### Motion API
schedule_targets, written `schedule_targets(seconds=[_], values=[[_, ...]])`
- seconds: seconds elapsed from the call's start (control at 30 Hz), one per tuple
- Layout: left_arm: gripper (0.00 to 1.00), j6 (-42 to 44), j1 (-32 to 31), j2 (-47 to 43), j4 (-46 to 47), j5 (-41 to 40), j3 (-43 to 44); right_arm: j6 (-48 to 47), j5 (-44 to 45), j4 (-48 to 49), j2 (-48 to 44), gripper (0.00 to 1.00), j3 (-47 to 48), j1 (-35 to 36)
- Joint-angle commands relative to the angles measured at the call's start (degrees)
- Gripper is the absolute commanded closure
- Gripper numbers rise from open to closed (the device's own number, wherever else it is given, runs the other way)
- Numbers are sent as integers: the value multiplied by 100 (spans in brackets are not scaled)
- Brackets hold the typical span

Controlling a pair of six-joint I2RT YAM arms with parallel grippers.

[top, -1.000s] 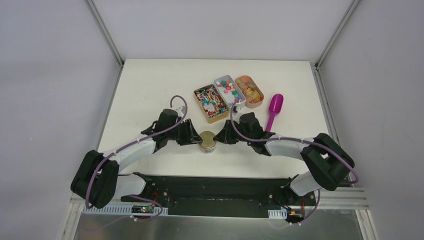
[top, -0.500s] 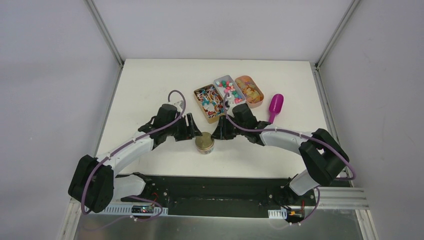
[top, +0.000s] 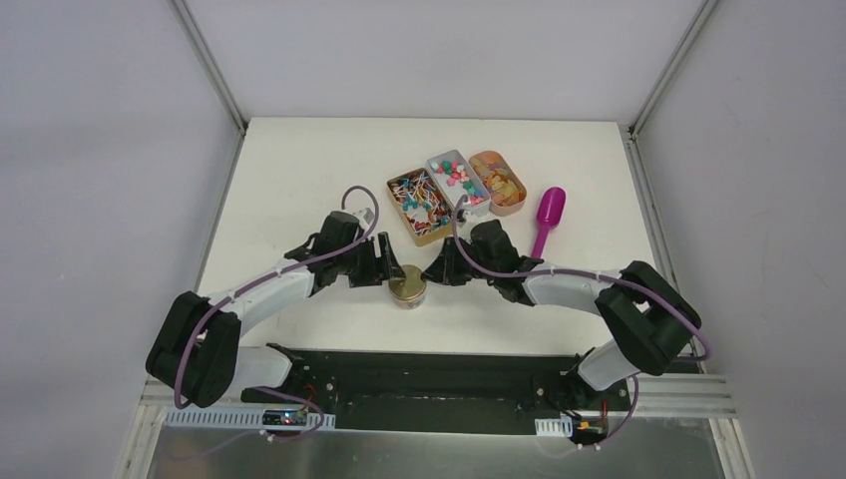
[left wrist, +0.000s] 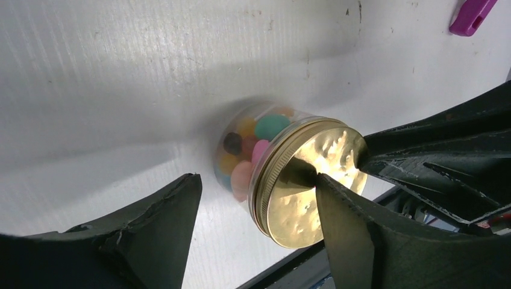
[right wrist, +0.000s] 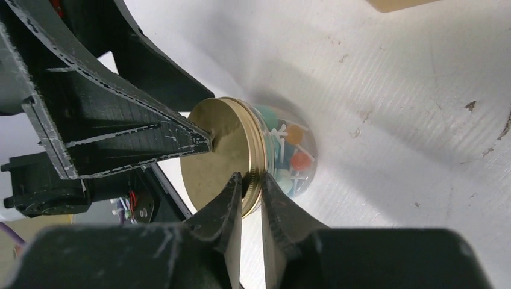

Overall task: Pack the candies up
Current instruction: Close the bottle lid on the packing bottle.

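A small clear jar [top: 409, 289] with a gold lid [left wrist: 313, 180] stands between my two grippers; it holds candies [left wrist: 253, 150], also seen in the right wrist view [right wrist: 289, 153]. More candies on white sticks fill a brown box [top: 420, 198], and loose ones lie in a grey tin [top: 455, 178]. My left gripper [left wrist: 256, 180] is open, with the jar between its jaws and its right finger [left wrist: 337, 229] at the lid. My right gripper [right wrist: 251, 176] is nearly shut, with its tips pinching the lid's rim from the right.
An orange tin [top: 499, 182] sits beside the grey tin. A magenta scoop [top: 545, 218] lies on the white table to their right, and its end shows in the left wrist view [left wrist: 470, 15]. The black base bar [top: 419, 374] runs along the near edge.
Both grippers shifted slightly but stayed at the jar. The jar has shifted a little to the left.
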Motion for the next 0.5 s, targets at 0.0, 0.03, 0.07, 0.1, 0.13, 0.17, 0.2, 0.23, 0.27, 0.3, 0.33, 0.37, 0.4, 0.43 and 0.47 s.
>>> schedule_targets(seconds=[0.0,0.03,0.07,0.1,0.13,0.17,0.2,0.23,0.27,0.3,0.33,0.37,0.4,0.43,0.47], values=[[27,4,-33,-111,107,-298,-432,188,564,51,238,88,-931,261],[26,-28,-31,-106,127,-330,-491,208,656,142,278,88,-1034,313],[26,-59,-35,-86,148,-356,-525,235,776,205,313,89,-1118,364],[29,-94,-29,-65,182,-356,-587,258,872,270,351,89,-1205,401],[30,-125,-28,-39,213,-369,-620,284,942,354,384,89,-1282,412],[33,-133,-31,-13,245,-365,-662,315,993,438,396,90,-1357,422],[34,-132,-30,-5,267,-341,-723,343,1049,502,395,90,-1424,422],[36,-141,-27,-15,279,-292,-752,375,1091,547,363,90,-1477,428],[37,-143,-27,-50,315,-243,-756,381,1090,592,326,89,-1482,424],[37,-143,-27,-117,350,-95,-737,350,1037,646,224,88,-1447,422],[37,-147,-27,-197,401,58,-679,317,968,649,112,86,-1357,419],[37,-147,-28,-284,416,182,-602,276,899,584,-1,84,-1197,408],[37,-151,-19,-363,405,282,-499,220,797,475,-105,82,-998,382],[37,-169,-10,-437,367,332,-400,174,658,330,-202,79,-778,326],[37,-208,-10,-512,333,362,-322,122,537,143,-272,75,-536,277]])
